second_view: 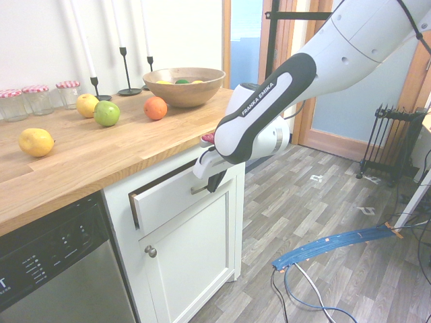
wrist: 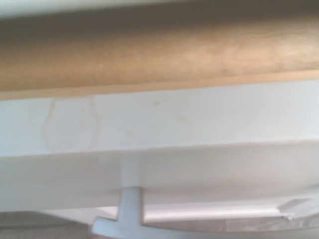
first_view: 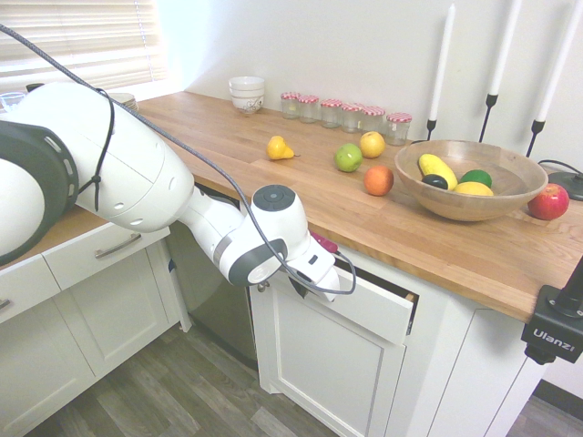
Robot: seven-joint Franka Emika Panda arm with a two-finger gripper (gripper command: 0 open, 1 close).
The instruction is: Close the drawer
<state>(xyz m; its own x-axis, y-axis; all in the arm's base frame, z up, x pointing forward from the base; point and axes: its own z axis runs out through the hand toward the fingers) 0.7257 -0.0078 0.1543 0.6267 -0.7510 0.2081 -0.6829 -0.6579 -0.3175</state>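
First exterior view: the drawer (first_view: pixel 364 305) sits just under the tabletop (first_view: pixel 301 196) edge, below the orange (first_view: pixel 378 180) — pulled out a little, a dark gap showing at its top. The end effector (first_view: pixel 326 273) is right at the drawer front; I cannot tell whether its fingers are parted.

Second exterior view: the drawer (second_view: pixel 178 195) stands slightly ajar, the end effector (second_view: pixel 210 176) against its front by the handle.

Wrist view: blurred — the drawer's wooden inside above its white front.

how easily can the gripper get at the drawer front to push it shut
Probably easily: the gripper is already right at the white drawer front by its handle, and nothing stands between them. The drawer is only slightly open.
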